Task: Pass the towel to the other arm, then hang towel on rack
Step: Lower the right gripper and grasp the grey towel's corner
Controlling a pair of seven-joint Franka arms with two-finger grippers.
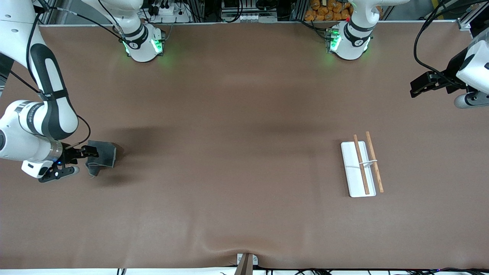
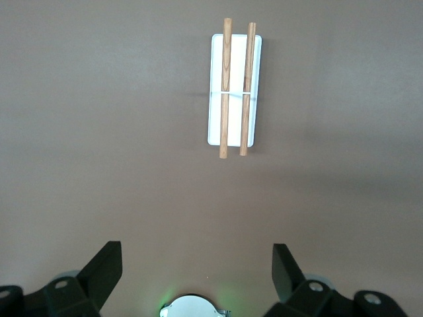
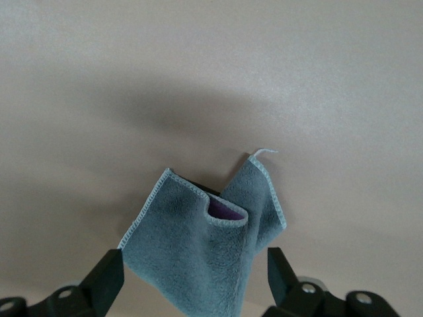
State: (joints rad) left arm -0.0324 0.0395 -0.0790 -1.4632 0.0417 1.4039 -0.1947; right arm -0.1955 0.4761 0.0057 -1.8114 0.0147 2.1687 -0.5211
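The dark grey towel (image 1: 102,154) lies rumpled on the brown table at the right arm's end, one corner folded up. My right gripper (image 1: 87,153) is still above it. In the right wrist view the towel (image 3: 198,244) reaches in between the two black fingers (image 3: 106,277), which stand apart on either side of the cloth without pinching it. The rack (image 1: 361,168), a white base with two wooden rods, stands toward the left arm's end. My left gripper (image 1: 418,86) waits high at that end of the table, open and holding nothing, and its wrist view looks down on the rack (image 2: 235,92).
The two robot bases (image 1: 143,44) (image 1: 349,42) stand along the table's back edge. A small bracket (image 1: 246,261) sits at the table's edge nearest the front camera. Bare brown tabletop (image 1: 237,152) stretches between the towel and the rack.
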